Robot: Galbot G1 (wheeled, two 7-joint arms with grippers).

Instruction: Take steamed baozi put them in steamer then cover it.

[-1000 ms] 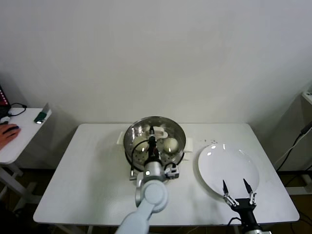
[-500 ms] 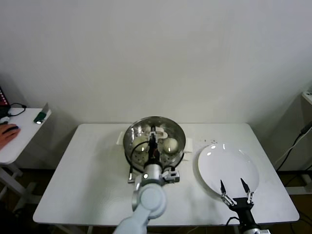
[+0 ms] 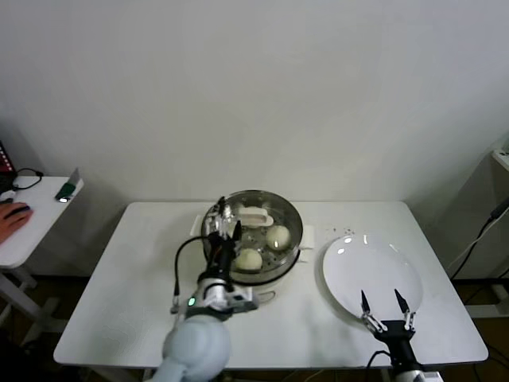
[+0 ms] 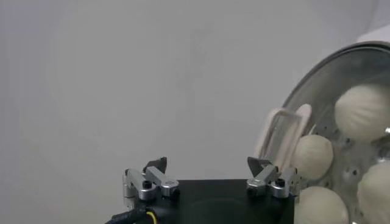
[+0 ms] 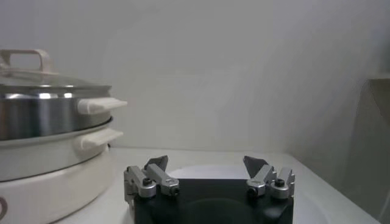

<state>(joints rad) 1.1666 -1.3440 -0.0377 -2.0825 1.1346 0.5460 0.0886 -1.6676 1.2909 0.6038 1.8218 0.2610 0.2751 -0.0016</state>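
The steamer [image 3: 296, 232] stands at the back middle of the white table, steel basket on a cream pot base [image 5: 42, 164]. The glass cover [image 3: 256, 215] lies on it, its cream handle [image 4: 283, 135] at the centre. Several steamed baozi [image 3: 277, 235] show through the glass [image 4: 364, 111]. My left gripper [image 3: 227, 223] hovers open above the steamer's left rim, beside the handle and holding nothing [image 4: 207, 165]. My right gripper [image 3: 386, 306] stands open and empty at the near edge of the white plate [image 3: 370, 270], also seen from the right wrist [image 5: 207, 163].
The white plate lies bare to the right of the steamer. A small side table [image 3: 32, 227] stands at the far left with a person's hand [image 3: 12, 213] and a phone [image 3: 67, 189]. A shelf edge [image 3: 501, 159] stands at the far right.
My left gripper has opened, let go of the cover's handle and moved left off the centre of the lid. The right gripper has barely moved.
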